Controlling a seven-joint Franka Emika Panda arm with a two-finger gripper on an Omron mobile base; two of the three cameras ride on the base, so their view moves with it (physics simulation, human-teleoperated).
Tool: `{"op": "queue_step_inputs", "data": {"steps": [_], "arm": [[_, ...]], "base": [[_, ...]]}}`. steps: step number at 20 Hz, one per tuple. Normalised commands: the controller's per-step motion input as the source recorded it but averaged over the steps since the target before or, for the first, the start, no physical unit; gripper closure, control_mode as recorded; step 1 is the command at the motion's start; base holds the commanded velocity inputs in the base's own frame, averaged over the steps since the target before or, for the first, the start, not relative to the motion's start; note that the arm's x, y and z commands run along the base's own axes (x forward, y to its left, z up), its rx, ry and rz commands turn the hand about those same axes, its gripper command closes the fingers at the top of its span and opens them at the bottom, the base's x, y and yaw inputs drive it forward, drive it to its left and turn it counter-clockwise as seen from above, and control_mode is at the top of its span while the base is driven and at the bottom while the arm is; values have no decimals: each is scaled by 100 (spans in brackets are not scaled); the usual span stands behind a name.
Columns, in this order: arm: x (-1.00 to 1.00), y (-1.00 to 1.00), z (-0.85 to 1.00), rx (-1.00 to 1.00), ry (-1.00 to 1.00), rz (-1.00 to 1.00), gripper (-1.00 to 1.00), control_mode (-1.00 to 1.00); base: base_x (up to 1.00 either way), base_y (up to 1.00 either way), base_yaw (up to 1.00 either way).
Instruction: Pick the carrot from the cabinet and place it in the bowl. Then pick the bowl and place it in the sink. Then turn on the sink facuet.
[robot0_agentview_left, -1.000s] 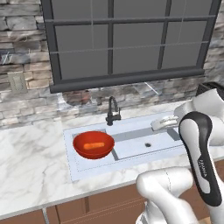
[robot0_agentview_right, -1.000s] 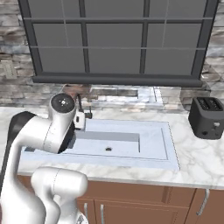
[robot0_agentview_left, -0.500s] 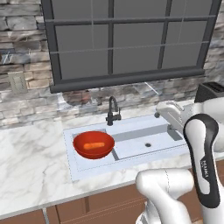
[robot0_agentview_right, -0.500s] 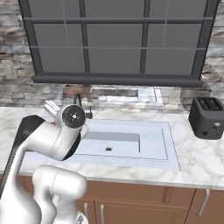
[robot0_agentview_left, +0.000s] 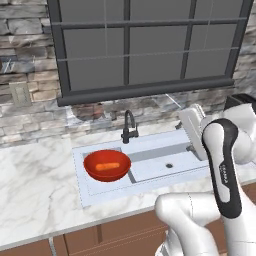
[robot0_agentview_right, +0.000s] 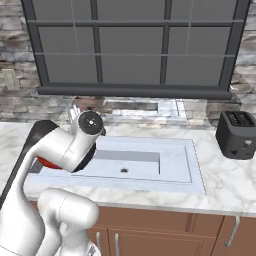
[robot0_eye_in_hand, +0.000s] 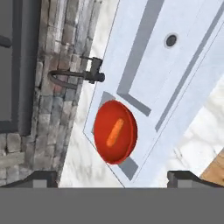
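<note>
The red bowl (robot0_agentview_left: 94, 163) sits in the left basin of the pale sink (robot0_agentview_left: 150, 171), with the orange carrot (robot0_agentview_left: 106, 166) lying inside it. The black faucet (robot0_agentview_left: 129, 127) stands behind the sink, just right of the bowl. My hand (robot0_agentview_left: 191, 129) hovers above the right basin, well clear of the bowl. In the hand view my gripper (robot0_eye_in_hand: 112, 177) is open and holds nothing; the bowl (robot0_eye_in_hand: 103, 127), carrot (robot0_eye_in_hand: 113, 132), faucet (robot0_eye_in_hand: 74, 76) and sink (robot0_eye_in_hand: 175, 70) lie below it. My arm covers most of the bowl (robot0_agentview_right: 46, 163) in the right base view. The cabinet is below the counter.
A black toaster (robot0_agentview_right: 239, 134) stands on the marble counter (robot0_agentview_left: 35, 180) to the right of the sink. Behind the sink rise a stone wall and a dark-framed window (robot0_agentview_left: 150, 45). A wall outlet (robot0_agentview_left: 20, 93) is at the left.
My hand has risen a little above the right basin and the elbow has swung right. The bowl with the carrot has stayed in the left basin.
</note>
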Motion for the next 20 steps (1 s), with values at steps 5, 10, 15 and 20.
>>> {"op": "queue_step_inputs", "data": {"steps": [5, 10, 15, 20], "arm": [[49, -6, -2, 47, 44, -10, -100, -100], [28, -9, -22, 59, 31, -12, -100, -100], [22, 3, -63, 51, 16, -26, -100, -100], [28, 24, -48, 43, 9, -30, -100, -100]], "base": [[0, 0, 0], [0, 0, 0], [0, 0, 0], [0, 0, 0]]}}
